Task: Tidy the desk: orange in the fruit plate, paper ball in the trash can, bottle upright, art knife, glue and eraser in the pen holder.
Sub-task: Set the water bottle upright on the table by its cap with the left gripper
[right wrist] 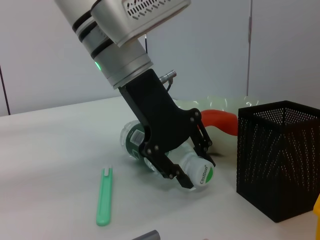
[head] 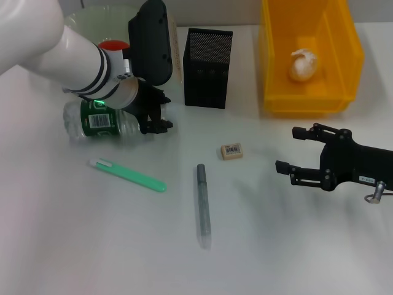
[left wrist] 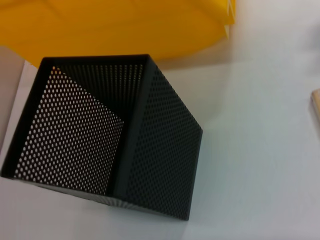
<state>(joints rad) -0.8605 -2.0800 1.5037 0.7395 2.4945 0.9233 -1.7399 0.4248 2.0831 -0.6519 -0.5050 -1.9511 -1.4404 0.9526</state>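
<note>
The bottle (head: 98,120) (right wrist: 131,142) lies on its side at the left of the desk. My left gripper (head: 161,115) (right wrist: 198,171) is closing on the bottle's neck, just behind the white cap. The orange (head: 113,44) (right wrist: 220,120) sits in the fruit plate (head: 92,18) (right wrist: 227,101) behind it. A paper ball (head: 303,64) rests inside the yellow trash can (head: 310,101) (left wrist: 125,25). On the desk lie the eraser (head: 231,151), the green art knife (head: 129,175) (right wrist: 104,195) and the grey glue stick (head: 203,206). The pen holder (head: 207,59) (left wrist: 100,145) (right wrist: 275,150) stands upright. At the right, my right gripper (head: 287,149) is open and holds nothing.
The pen holder stands between the fruit plate and the trash can, close to my left gripper. The eraser lies roughly a hand's width from my right gripper's fingertips. The art knife and glue stick lie apart on the white desk nearer the front.
</note>
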